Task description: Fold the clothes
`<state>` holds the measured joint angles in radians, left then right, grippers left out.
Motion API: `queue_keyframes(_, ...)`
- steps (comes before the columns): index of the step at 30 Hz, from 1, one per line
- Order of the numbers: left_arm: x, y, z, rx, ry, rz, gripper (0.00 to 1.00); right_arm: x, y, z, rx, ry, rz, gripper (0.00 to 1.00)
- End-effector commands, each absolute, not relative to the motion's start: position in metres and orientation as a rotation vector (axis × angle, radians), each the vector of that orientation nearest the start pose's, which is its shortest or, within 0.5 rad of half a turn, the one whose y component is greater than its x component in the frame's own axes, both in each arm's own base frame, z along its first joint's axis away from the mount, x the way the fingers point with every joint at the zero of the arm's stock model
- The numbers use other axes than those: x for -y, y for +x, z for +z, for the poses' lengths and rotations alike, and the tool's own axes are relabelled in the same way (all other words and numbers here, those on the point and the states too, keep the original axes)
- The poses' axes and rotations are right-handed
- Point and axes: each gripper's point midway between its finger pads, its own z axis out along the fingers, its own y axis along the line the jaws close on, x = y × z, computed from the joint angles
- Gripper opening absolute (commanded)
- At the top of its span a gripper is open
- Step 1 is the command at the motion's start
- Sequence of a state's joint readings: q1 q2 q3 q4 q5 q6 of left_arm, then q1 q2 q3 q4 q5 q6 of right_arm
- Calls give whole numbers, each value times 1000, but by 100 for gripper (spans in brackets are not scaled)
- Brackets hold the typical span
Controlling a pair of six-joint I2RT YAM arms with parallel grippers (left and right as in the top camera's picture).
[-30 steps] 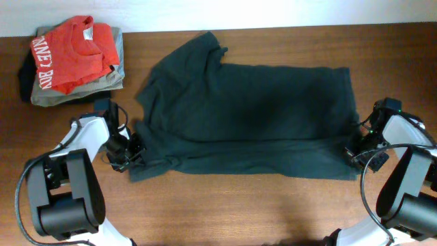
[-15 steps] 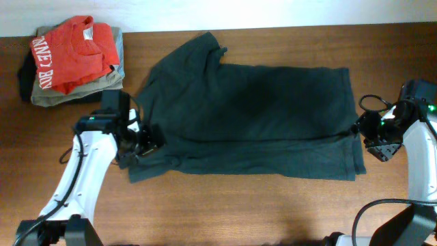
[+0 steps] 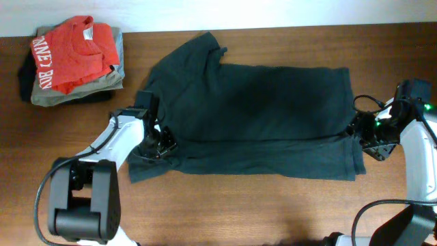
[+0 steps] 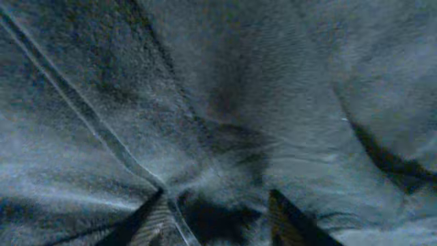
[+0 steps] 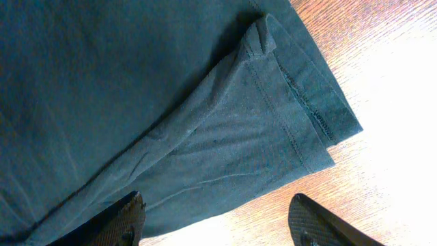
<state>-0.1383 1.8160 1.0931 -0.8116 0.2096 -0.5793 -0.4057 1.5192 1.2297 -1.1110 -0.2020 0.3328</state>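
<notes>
Top camera looked straight down at the whole table (image 3: 273,212), left wrist camera pressed close to the dark shirt (image 4: 239,102) ahead of the left gripper (image 4: 218,219), right wrist camera sat higher behind the right gripper (image 5: 218,222), top view shared both spots.

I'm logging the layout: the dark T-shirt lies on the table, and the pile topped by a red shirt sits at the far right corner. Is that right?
No. The pile topped by the red shirt sits at the far left corner, as the overhead view shows. The dark T-shirt does lie on the table.
</notes>
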Motion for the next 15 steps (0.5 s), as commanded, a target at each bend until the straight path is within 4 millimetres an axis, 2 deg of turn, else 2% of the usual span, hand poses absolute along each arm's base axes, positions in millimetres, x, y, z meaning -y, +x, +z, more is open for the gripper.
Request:
queue_keyframes(1, 80, 310, 7, -3092, -690, -343, 32, 86, 294, 132, -2750, 1011, 292, 71)
queue_keyframes(3, 81, 310, 7, -3091, -685, -344, 17, 86, 294, 132, -2750, 1011, 291, 71)
queue_keyframes(4, 82, 310, 7, -3092, -678, -343, 3, 86, 293, 132, -2750, 1012, 287, 71)
queue_keyframes(5, 82, 311, 7, -3089, -677, -341, 1, 87, 294, 132, -2749, 1011, 280, 71)
queue_keyframes(10, 84, 327, 12, -3035, -655, -365, 1, 87, 295, 132, -2745, 1010, 280, 71)
queue_keyframes(15, 93, 355, 20, -2931, -609, -455, 1, 88, 295, 132, -2743, 1008, 280, 71)
